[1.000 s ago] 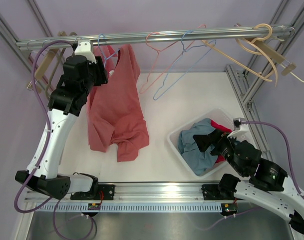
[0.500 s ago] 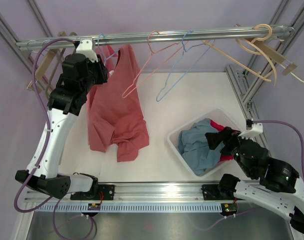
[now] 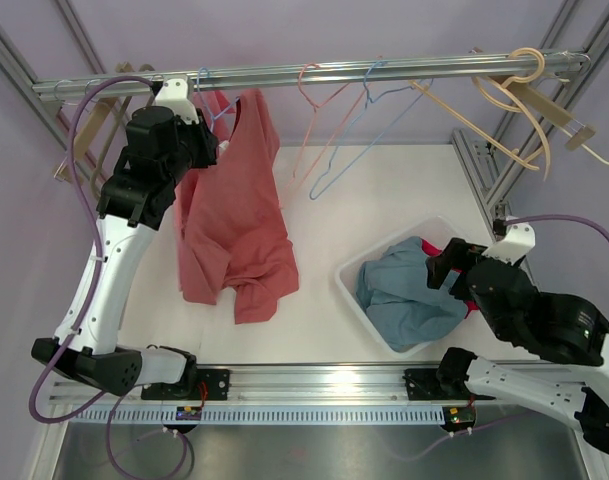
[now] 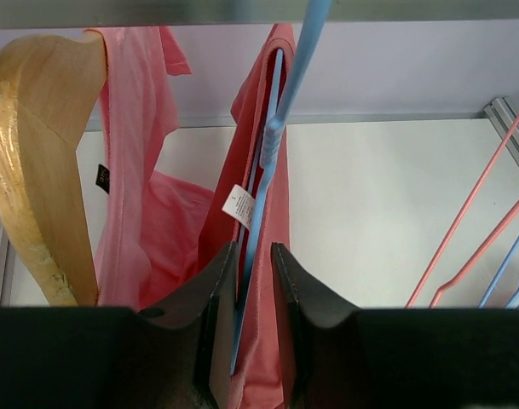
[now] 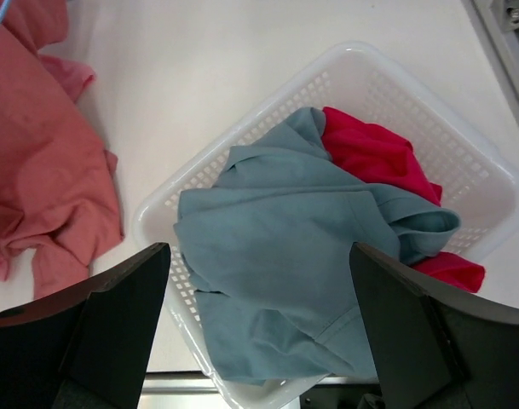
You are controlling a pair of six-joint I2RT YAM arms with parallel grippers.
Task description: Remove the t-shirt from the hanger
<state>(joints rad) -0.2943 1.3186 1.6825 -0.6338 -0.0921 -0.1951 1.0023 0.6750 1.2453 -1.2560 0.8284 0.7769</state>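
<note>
1. Clearly, the left fingers stand nearly closed. They appear to pinch the t-shirt at its collar, together with the wire of the blue hanger that runs up between them.
2. Below those fingers the rest of the t-shirt hangs down, its lower part bunched on the table.
3. The right fingers are spread wide and hold nothing, with the basket of clothes directly beneath them.
4. Because cloth and wire seem clamped together, a pull could drag the hanger off the rail or stretch the collar.
5. The wooden hanger just left of the fingers could snag loose fabric.
</note>
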